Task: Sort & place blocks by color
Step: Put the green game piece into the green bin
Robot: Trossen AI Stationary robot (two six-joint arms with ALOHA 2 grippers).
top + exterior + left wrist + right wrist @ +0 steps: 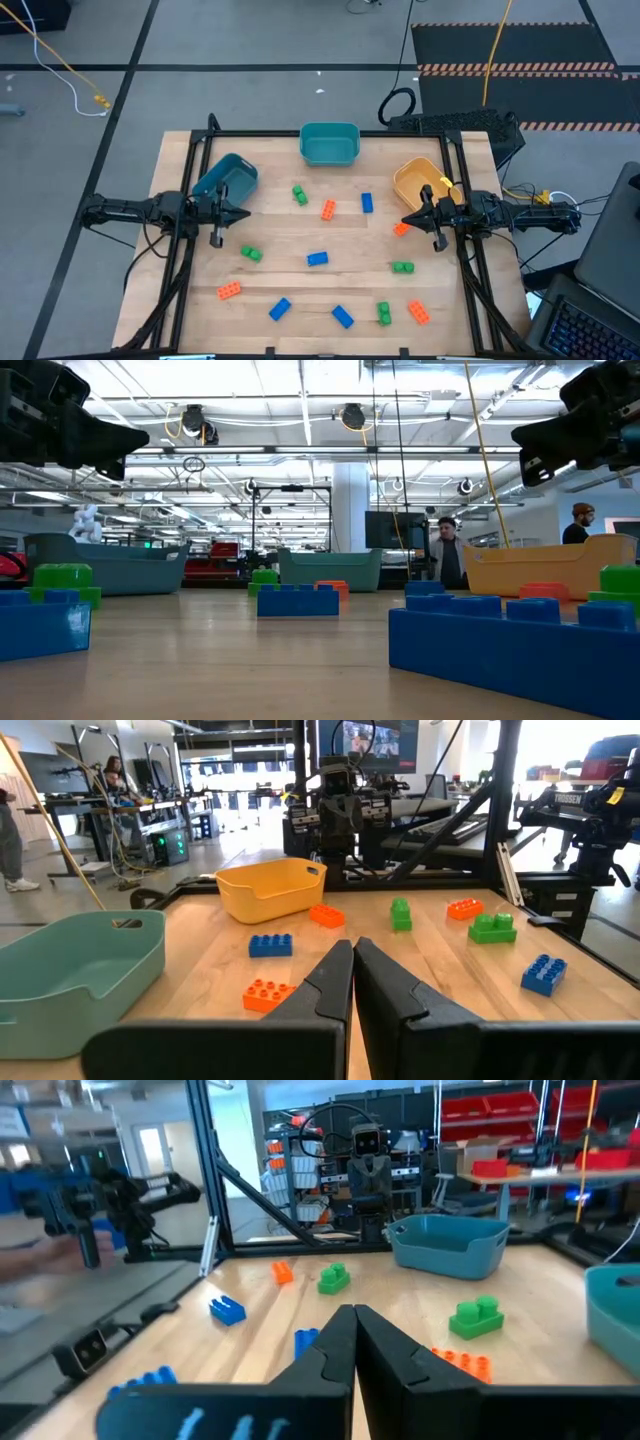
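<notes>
Small studded blocks in green, blue and orange lie scattered on the wooden table: a green one [299,194], an orange one [328,209], a blue one [367,202], more toward the near edge. My left gripper [245,213] [352,945] hovers shut at the table's left, beside the blue bin [225,178]. My right gripper [405,220] [352,1312] hovers shut at the table's right, in front of the orange-yellow bin [420,180], high above the table. The low view shows both arms raised well off the table.
A teal bin [329,143] stands at the middle of the far edge. Blocks near the front include blue [317,259], green [402,267] and orange [229,291]. A black frame [190,250] borders the table. People stand in the room behind [447,550].
</notes>
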